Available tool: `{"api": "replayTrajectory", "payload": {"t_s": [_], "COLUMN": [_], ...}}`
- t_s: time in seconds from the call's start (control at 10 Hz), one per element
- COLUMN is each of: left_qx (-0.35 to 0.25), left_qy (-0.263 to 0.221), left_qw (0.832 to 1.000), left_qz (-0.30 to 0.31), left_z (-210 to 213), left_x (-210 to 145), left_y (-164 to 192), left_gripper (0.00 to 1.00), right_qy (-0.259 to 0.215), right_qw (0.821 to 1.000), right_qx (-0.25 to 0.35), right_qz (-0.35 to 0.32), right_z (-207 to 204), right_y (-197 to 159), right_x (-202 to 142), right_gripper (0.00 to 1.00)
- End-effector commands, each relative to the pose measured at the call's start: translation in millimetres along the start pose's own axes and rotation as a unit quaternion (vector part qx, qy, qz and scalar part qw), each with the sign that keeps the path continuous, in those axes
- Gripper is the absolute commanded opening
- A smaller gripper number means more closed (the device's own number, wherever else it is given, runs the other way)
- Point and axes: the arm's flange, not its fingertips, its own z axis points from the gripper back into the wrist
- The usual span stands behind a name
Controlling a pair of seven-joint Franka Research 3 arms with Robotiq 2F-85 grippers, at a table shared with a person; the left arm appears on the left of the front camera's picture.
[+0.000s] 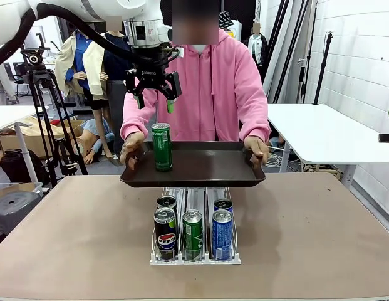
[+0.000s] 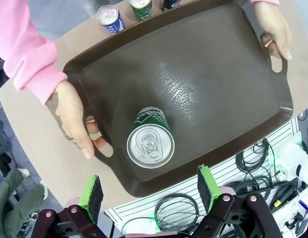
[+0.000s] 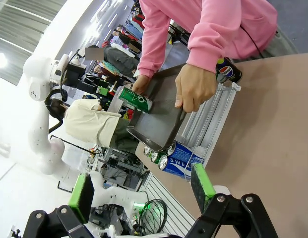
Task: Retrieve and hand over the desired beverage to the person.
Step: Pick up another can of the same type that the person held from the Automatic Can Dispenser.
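**A:** Where is the drink?

**B:** The green can (image 1: pixel 161 147) stands upright on a dark brown tray (image 1: pixel 194 180), towards the robot's left end of it. The person (image 1: pixel 207 81) in the pink hoodie holds the tray level above the worktop (image 1: pixel 319 238), with the person's hands (image 2: pixel 72 116) gripping the handle slots, one at each end.

**A:** And the robot's left hand?

**B:** The left hand (image 1: pixel 155 101) hangs straight above the can and is not touching it. Its fingers are spread wide, with nothing between the green pads.

**A:** The other one?

**B:** The right hand (image 3: pixel 141 191) is spread just as wide and is empty. It is high over the worktop — well apart from the tray, which its camera sees from the side.

**A:** Anything else on the worktop?

**B:** There is a white rack (image 1: pixel 194 258) with three lanes of cans, and the tray is held over its far end. At the front of the rack stand a Pepsi can (image 1: pixel 165 233), a second green can (image 1: pixel 193 235) and a blue can (image 1: pixel 222 234), with more cans behind them.
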Motion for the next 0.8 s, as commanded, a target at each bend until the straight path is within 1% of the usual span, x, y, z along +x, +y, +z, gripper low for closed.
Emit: {"api": "replayTrajectory", "payload": {"t_s": [0.0, 0.3, 0.4, 0.5, 0.6, 0.7], "left_qx": [-0.001, 0.000, -0.012, -0.020, -0.051, -0.103], "left_qy": [0.001, 0.000, -0.006, 0.003, 0.020, 0.031], "left_qw": [1.000, 1.000, 1.000, 0.997, 0.993, 0.985], "left_qz": [0.001, 0.000, 0.026, 0.072, 0.104, 0.133], "left_z": [2, 0, 13, 19, 21, 25], "left_x": [0, 0, -9, -22, -37, -57], "left_y": [1, 0, 13, 39, 71, 111], "left_gripper": [1.00, 1.00, 1.00, 1.00, 1.00, 1.00], "right_qy": [0.000, 0.000, 0.000, 0.000, 0.000, 0.000], "right_qw": [1.000, 1.000, 1.000, 1.000, 1.000, 1.000], "right_qx": [0.008, 0.008, 0.008, 0.008, 0.008, 0.008], "right_qz": [0.003, 0.003, 0.003, 0.003, 0.003, 0.003], "right_z": [0, 0, 0, 0, 0, 0], "right_y": [0, 0, 0, 0, 0, 0], "right_x": [0, 0, 0, 0, 0, 0], "right_gripper": [1.00, 1.00, 1.00, 1.00, 1.00, 1.00]}}
